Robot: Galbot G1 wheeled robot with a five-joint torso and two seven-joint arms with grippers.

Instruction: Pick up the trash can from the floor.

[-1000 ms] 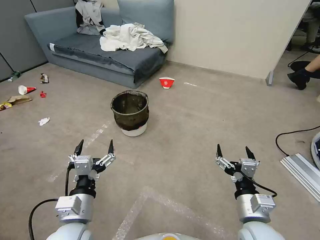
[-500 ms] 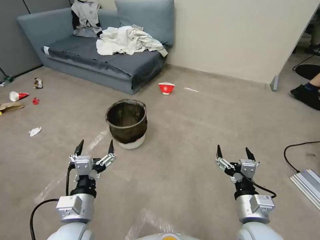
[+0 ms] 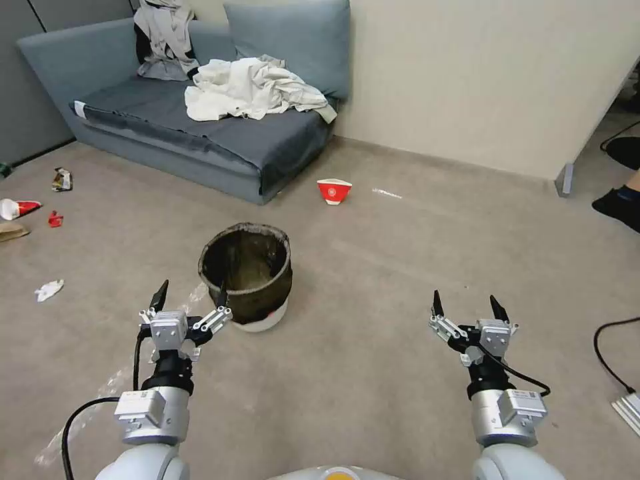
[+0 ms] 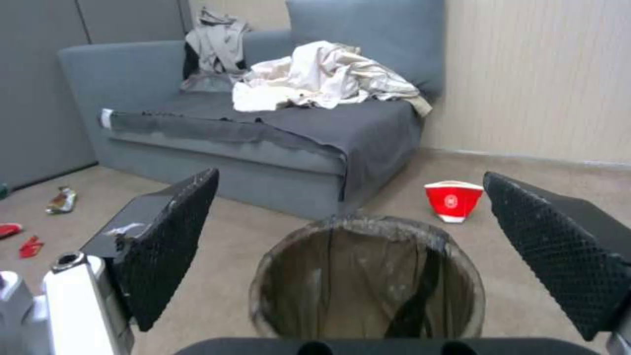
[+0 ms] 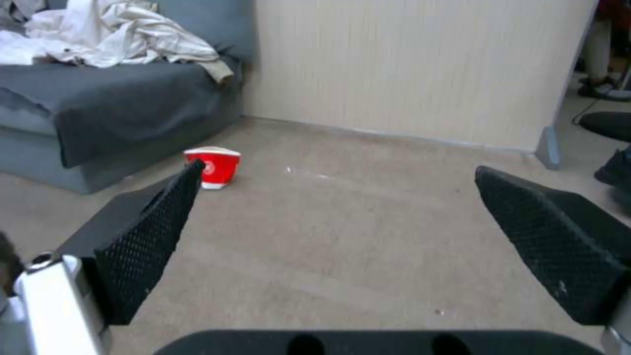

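The trash can [image 3: 248, 277] is a small round white bin with a dark bag folded over its rim, standing upright on the beige carpet floor [image 3: 373, 267]. My left gripper [image 3: 190, 297] is open just in front of it, its right fingertip close to the can's near rim. In the left wrist view the trash can [image 4: 368, 281] lies straight ahead between the spread fingers [image 4: 167, 241]. My right gripper [image 3: 465, 305] is open over bare carpet, well to the right of the can. The right wrist view shows the right gripper [image 5: 335, 246] spread wide with nothing between its fingers.
A grey sofa [image 3: 200, 133] with heaped clothes stands behind the can. A red-and-white paper bowl [image 3: 334, 191] lies on the floor beyond it. Scraps of litter [image 3: 48, 289] lie at the left. A black cable [image 3: 610, 347] and a person's shoe [image 3: 617, 203] are at the right.
The whole head view has shifted as I drove forward: the trash can now lies nearer and lower in the picture, by my left gripper. Both grippers stay open in the same pose.
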